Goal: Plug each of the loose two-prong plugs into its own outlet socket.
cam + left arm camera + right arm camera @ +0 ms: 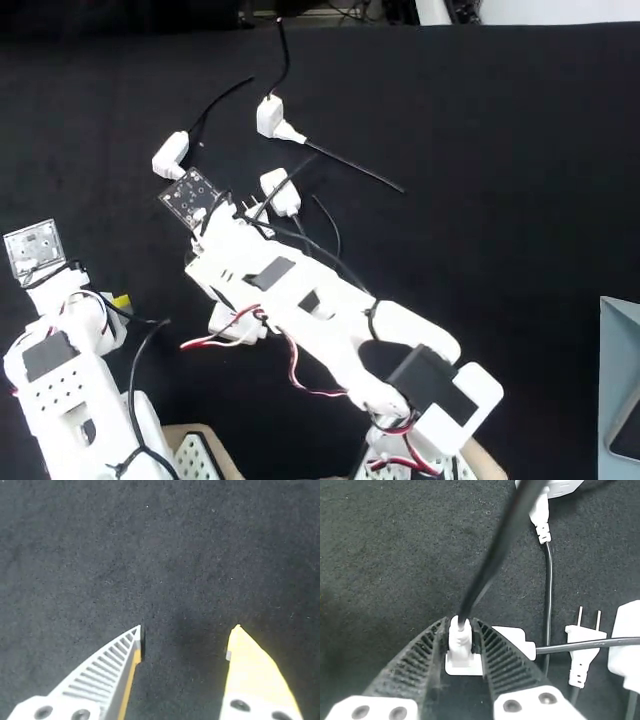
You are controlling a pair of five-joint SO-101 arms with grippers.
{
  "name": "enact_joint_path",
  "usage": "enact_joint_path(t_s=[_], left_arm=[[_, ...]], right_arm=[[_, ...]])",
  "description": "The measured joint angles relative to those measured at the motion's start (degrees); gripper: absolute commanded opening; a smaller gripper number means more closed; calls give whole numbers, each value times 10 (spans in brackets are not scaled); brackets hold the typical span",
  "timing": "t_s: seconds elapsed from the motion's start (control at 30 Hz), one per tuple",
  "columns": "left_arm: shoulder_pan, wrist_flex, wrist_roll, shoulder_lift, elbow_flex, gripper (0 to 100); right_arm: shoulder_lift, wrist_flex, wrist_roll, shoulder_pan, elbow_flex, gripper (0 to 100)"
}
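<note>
Right gripper [460, 626] clamps plug [459, 639] — prongs hidden.

You have two arms, the left arm [60, 370] and the right arm [320, 310]. They carry two grippers, the left gripper [188, 628] and the right gripper [460, 625]. From the right wrist you can count five white pieces: one held plug [459, 642], one block [512, 639] touching it, one pronged plug [584, 642] showing two prongs, one edge block [629, 645] and one far piece [560, 486]. From above you get two square boards, a dark board [190, 196] and a grey board [30, 250]. The black cords cross too much to count.
</note>
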Motion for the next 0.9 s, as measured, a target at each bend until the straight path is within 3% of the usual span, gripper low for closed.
enact_joint_path(t_s=[0.43,0.73,0.9], left_arm=[[0,0,0,0,0,274],[0,0,0,0,0,274],[0,0,0,0,4,278]], right_arm=[[40,4,0,0,-9,11],[34,106,62,0,-45,21],[32,127,69,0,-46,190]])
